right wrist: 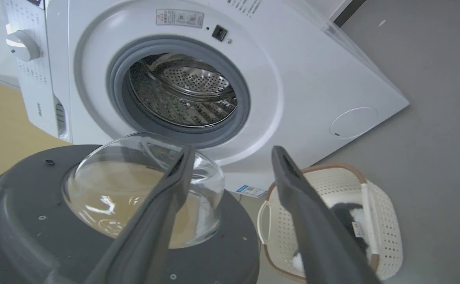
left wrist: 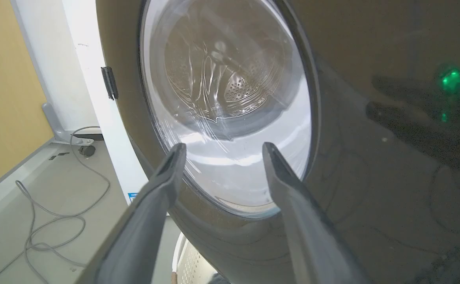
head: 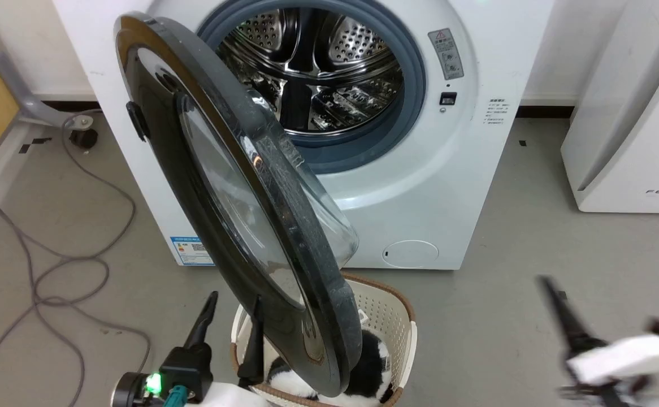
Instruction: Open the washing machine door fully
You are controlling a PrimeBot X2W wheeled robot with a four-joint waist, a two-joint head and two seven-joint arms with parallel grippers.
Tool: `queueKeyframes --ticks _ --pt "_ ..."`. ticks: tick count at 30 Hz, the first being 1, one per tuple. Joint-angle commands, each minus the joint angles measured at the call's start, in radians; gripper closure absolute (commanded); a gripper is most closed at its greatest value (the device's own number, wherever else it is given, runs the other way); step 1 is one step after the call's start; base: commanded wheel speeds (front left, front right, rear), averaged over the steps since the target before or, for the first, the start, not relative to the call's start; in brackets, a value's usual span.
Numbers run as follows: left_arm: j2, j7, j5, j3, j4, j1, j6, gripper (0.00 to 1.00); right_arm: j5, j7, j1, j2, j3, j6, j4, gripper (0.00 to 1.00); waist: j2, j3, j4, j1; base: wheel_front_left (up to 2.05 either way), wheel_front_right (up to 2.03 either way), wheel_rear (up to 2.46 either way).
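Observation:
The white washing machine (head: 420, 186) stands ahead with its steel drum (head: 318, 68) exposed. Its glossy black washing machine door (head: 233, 198) is hinged at the left and stands swung out towards me, roughly square to the machine front. My left gripper (head: 234, 298) is open just outside the door's lower edge. In the left wrist view its fingers (left wrist: 223, 150) point at the door's outer face (left wrist: 372, 177), apart from it. My right gripper (head: 606, 305) is blurred at the lower right, away from the door. It (right wrist: 233, 154) is open and empty, looking at the door's inner side (right wrist: 25, 221) and glass bowl (right wrist: 143, 185).
A cream laundry basket (head: 386, 311) holding black-and-white cloth sits on the floor under the door's lower edge. A grey cable (head: 75, 260) loops over the floor at the left. A white appliance (head: 629, 130) stands at the right. A round filter cover (head: 410, 253) is low on the washer.

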Motion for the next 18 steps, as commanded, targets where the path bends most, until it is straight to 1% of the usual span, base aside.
queueKeyframes --ticks 1,3,6,8,10,12,14,16,18 --pt "0.006 -0.006 -0.006 0.01 -0.002 0.016 0.007 0.0 -0.097 -0.006 0.033 0.001 -0.09 0.007 0.043 0.0 0.0 -0.003 -0.006 0.0001 0.0 0.0 0.0" --pt "0.007 -0.006 -0.008 0.016 -0.002 0.019 0.009 0.0 -0.249 -0.006 0.07 0.04 -0.219 0.007 0.076 0.0 0.0 -0.006 -0.009 0.0001 0.0 0.0 0.0" --pt "0.009 -0.006 -0.011 0.024 -0.004 0.02 0.011 0.0 -0.554 -0.006 0.127 0.117 -0.433 0.007 0.072 0.0 0.0 -0.008 -0.011 0.0001 0.0 0.0 0.0" --pt "0.01 -0.006 -0.012 0.029 -0.006 0.021 0.013 0.0 -0.773 -0.006 0.168 0.189 -0.566 0.007 0.02 0.0 0.0 -0.009 -0.011 0.0001 0.0 0.0 0.0" --pt "0.011 -0.006 -0.014 0.034 -0.007 0.021 0.014 0.0 -0.97 -0.006 0.206 0.27 -0.666 0.007 -0.069 0.0 0.0 -0.009 -0.01 0.0001 0.0 0.0 0.0" --pt "0.012 -0.006 -0.015 0.04 -0.009 0.021 0.017 0.0 -1.142 -0.006 0.24 0.343 -0.718 0.007 -0.172 0.0 0.0 -0.008 -0.009 0.0001 0.0 0.0 0.0" --pt "0.013 -0.006 -0.016 0.045 -0.011 0.02 0.018 0.0 -1.289 0.02 0.268 0.382 -0.728 0.007 -0.285 0.0 0.0 -0.006 -0.008 0.0001 0.0 0.0 0.0" --pt "0.013 -0.006 -0.017 0.048 -0.011 0.02 0.019 0.0 -1.4 0.067 0.298 0.398 -0.703 0.007 -0.382 0.0 0.0 -0.005 -0.007 0.0001 0.0 0.0 0.0" --pt "0.014 -0.006 -0.017 0.05 -0.011 0.018 0.02 0.0 -1.477 0.119 0.328 0.405 -0.668 0.007 -0.449 0.0 0.0 -0.003 -0.005 0.0001 0.0 0.0 0.0"
